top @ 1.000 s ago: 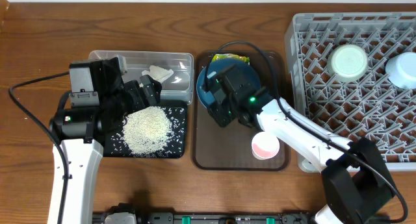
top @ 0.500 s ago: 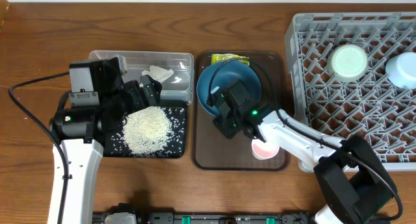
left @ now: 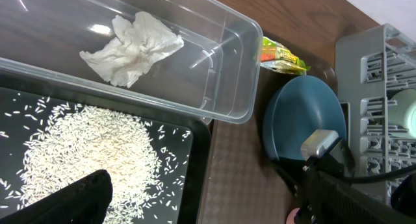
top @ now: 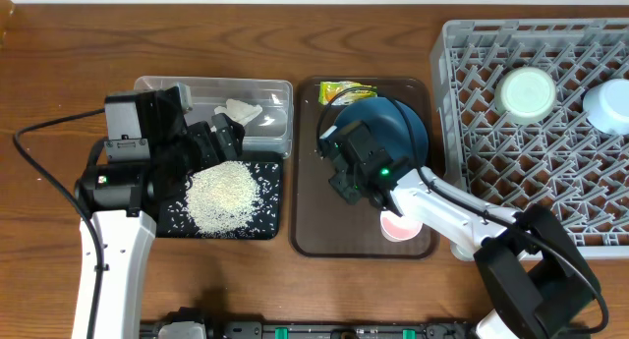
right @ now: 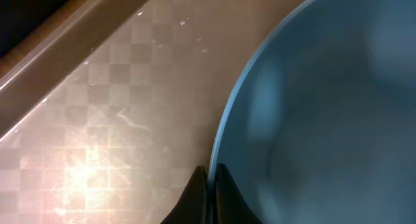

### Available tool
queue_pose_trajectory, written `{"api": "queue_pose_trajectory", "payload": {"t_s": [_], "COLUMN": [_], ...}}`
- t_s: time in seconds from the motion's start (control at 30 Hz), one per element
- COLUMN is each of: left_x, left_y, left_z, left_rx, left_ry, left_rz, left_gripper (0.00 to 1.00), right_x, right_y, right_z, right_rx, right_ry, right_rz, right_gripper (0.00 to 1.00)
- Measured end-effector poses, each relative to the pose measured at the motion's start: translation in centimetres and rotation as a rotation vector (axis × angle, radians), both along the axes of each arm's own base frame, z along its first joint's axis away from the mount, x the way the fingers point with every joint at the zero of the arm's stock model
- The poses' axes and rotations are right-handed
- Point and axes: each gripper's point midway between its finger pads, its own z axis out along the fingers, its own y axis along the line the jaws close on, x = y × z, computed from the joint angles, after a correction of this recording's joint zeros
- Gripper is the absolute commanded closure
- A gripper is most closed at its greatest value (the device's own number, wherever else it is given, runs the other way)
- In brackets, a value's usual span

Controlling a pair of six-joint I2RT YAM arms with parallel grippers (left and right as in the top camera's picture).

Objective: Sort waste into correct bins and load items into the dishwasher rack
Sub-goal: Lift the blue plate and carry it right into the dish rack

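Note:
My right gripper (right: 209, 185) is shut on the rim of the large blue plate (top: 398, 128), holding it on the brown serving tray (top: 313, 231); the plate fills the right wrist view (right: 325, 113). The pink cup (top: 401, 222) stands on that tray, partly hidden under my right arm. The yellow-green wrapper (top: 349, 88) lies at the tray's far end. My left gripper (top: 211, 147) is open and empty above the rice (top: 221, 197) in the black tray (top: 272, 217). The tissue (top: 239, 111) lies in the clear tub (top: 265, 91).
The grey dishwasher rack (top: 531, 172) stands at the right, holding a mint-white bowl (top: 528, 91) and a light-blue bowl (top: 609, 105) at its far side. The tub sits behind the black tray, both left of the brown tray.
My right gripper has come down and shut on the rim of the blue plate, which has shifted to the right on the brown tray. The left arm has not moved.

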Motion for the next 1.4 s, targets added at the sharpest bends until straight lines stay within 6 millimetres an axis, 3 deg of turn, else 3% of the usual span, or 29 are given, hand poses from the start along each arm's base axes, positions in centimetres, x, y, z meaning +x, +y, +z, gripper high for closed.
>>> {"api": "queue_pose_trajectory", "payload": {"t_s": [0.17, 0.3, 0.47, 0.57, 0.67, 0.77, 0.9, 1.17, 1.4], "left_x": [0.0, 0.0, 0.0, 0.0, 0.0, 0.0, 0.0, 0.0, 0.0], "left_y": [0.0, 0.0, 0.0, 0.0, 0.0, 0.0, 0.0, 0.0, 0.0], "left_z": [0.0, 0.0, 0.0, 0.0, 0.0, 0.0, 0.0, 0.0, 0.0], "left_rx": [0.000, 0.000, 0.000, 0.000, 0.000, 0.000, 0.000, 0.000, 0.000], "left_ry": [0.000, 0.000, 0.000, 0.000, 0.000, 0.000, 0.000, 0.000, 0.000], "left_rz": [0.000, 0.000, 0.000, 0.000, 0.000, 0.000, 0.000, 0.000, 0.000], "left_gripper": [0.02, 0.02, 0.02, 0.02, 0.02, 0.02, 0.02, 0.02, 0.02], "right_x": [0.1, 0.1, 0.5, 0.5, -0.2, -1.2, -2.2, -2.6, -1.8], "right_y": [-0.1, 0.0, -1.5, -4.0, -6.9, -9.6, -11.9, -14.6, -18.2], "right_z": [0.8, 4.0, 11.7, 17.4, 21.5, 23.7, 24.7, 24.7, 21.7], "right_rx": [0.003, 0.069, 0.206, 0.326, 0.447, 0.543, 0.664, 0.891, 0.988], "right_ry": [-0.012, -0.041, -0.125, -0.190, -0.215, -0.201, -0.127, 0.060, 0.151], "right_rz": [-0.005, -0.039, -0.126, -0.183, -0.229, -0.272, -0.297, -0.308, -0.402], "right_gripper": [0.99, 0.99, 0.99, 0.99, 0.99, 0.99, 0.99, 0.99, 0.99]}}
